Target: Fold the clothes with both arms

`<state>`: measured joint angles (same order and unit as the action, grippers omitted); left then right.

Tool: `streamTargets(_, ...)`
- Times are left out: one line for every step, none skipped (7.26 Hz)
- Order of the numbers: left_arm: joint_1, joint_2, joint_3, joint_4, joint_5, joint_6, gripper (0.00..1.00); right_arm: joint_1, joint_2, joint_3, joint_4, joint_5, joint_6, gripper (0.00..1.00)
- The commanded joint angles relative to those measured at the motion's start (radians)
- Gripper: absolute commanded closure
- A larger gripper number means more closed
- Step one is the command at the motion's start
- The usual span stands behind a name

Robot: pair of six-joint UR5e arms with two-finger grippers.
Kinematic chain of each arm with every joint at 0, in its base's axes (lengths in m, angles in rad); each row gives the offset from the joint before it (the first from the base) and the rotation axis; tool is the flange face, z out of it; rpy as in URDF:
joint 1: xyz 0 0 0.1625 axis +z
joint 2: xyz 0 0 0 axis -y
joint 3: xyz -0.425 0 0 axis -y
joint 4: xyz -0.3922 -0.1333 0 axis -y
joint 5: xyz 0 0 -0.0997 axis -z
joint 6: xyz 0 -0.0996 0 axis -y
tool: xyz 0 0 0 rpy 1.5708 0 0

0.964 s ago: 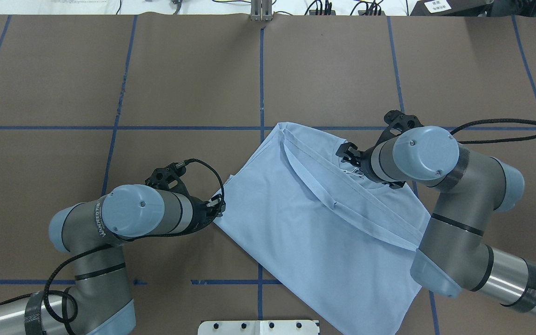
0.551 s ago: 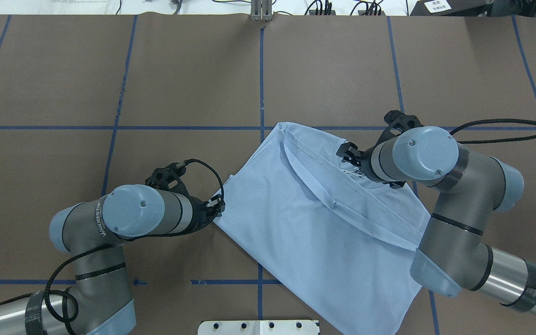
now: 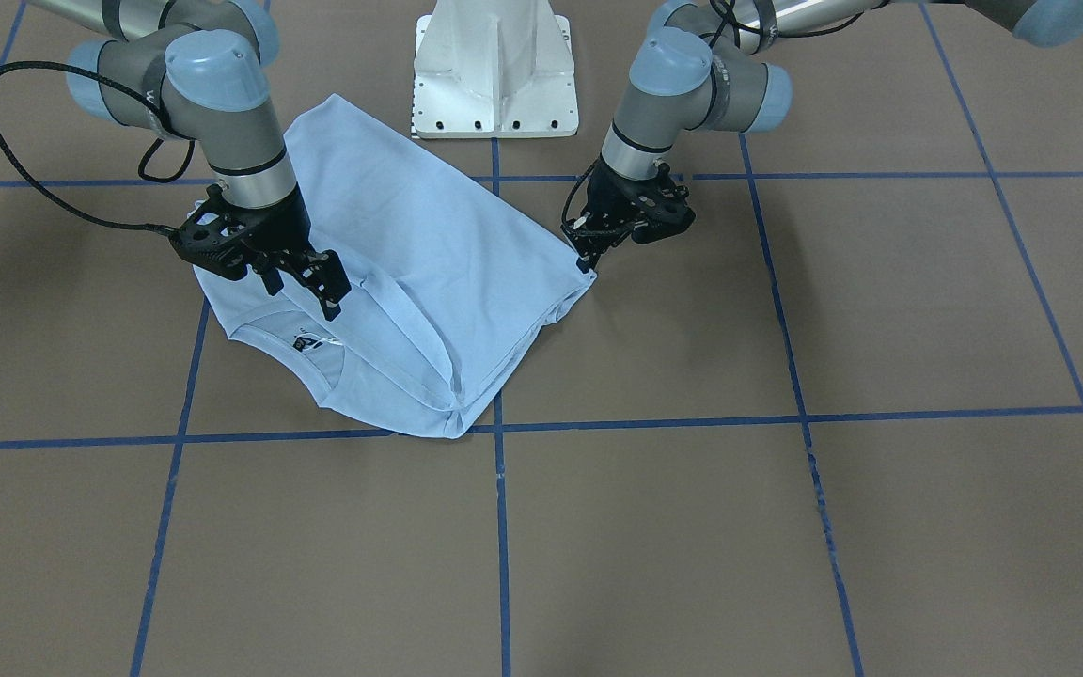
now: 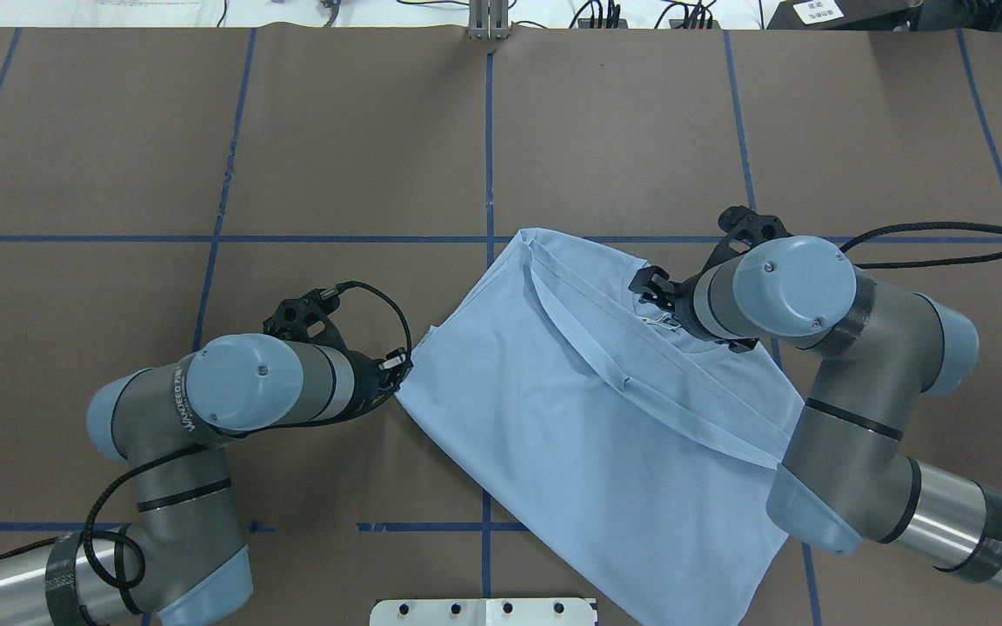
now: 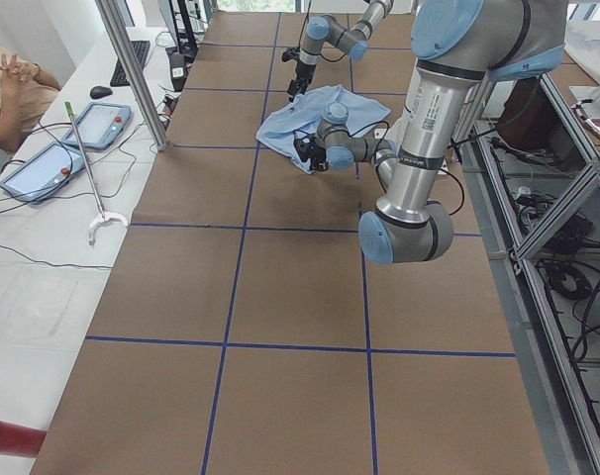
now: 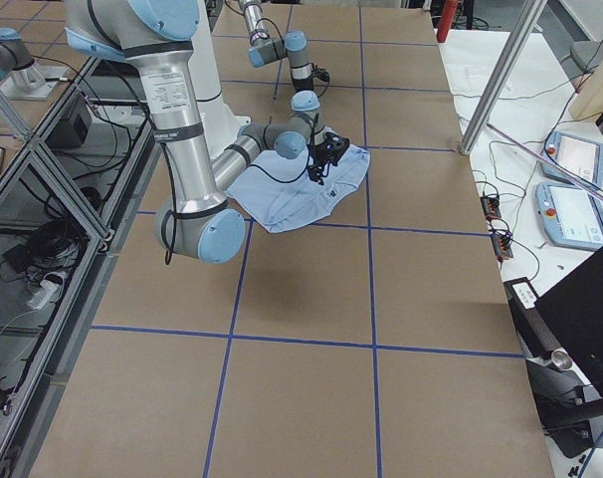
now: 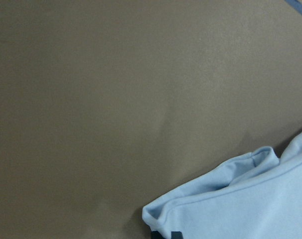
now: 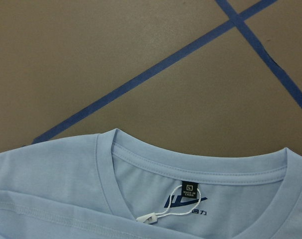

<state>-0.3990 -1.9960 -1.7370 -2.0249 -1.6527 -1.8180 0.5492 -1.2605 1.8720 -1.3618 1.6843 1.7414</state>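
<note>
Shows a light blue T-shirt [image 4: 588,417] lying partly folded on a brown table [image 4: 336,130] marked with blue tape lines [image 4: 489,156], toward five o'clock from the table's middle in the overhead view. Shows a long fold [image 4: 640,382] running across the cloth from eleven o'clock to four o'clock.

Places the left gripper [image 3: 587,256] at the shirt's nine o'clock corner in the overhead view, fingers pressed together and pinching that corner of cloth low against the table.

Places the right gripper [image 3: 302,291] at the shirt's two o'clock, fingers spread apart, hanging just over the round collar [image 8: 191,169] and gripping nothing.

Brings the collar close in the right wrist view, with a dark neck label [image 8: 190,189] and a small white tag [image 8: 146,218] on a string inside.

Sets a white pedestal base [image 3: 494,75] at the shirt's seven o'clock in the overhead view.
</note>
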Motion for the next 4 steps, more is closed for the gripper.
streamTargets(-0.107, -0.003, 0.034, -0.006, -0.002, 0.167, 1.0, -0.006, 0.003, -0.007, 0.003, -0.005, 0.007, 0.0)
streamTargets(-0.182, -0.047, 0.093, -0.008, -0.004, 0.221, 1.0, -0.009, 0.021, -0.007, 0.004, -0.006, 0.009, 0.0)
streamTargets(-0.249, -0.123, 0.185, -0.02, -0.004, 0.268, 1.0, -0.006, 0.061, -0.008, 0.004, -0.006, 0.007, 0.0)
streamTargets(-0.308, -0.209, 0.295, -0.108, -0.01, 0.272, 1.0, -0.008, 0.079, -0.007, 0.004, -0.006, 0.007, 0.0)
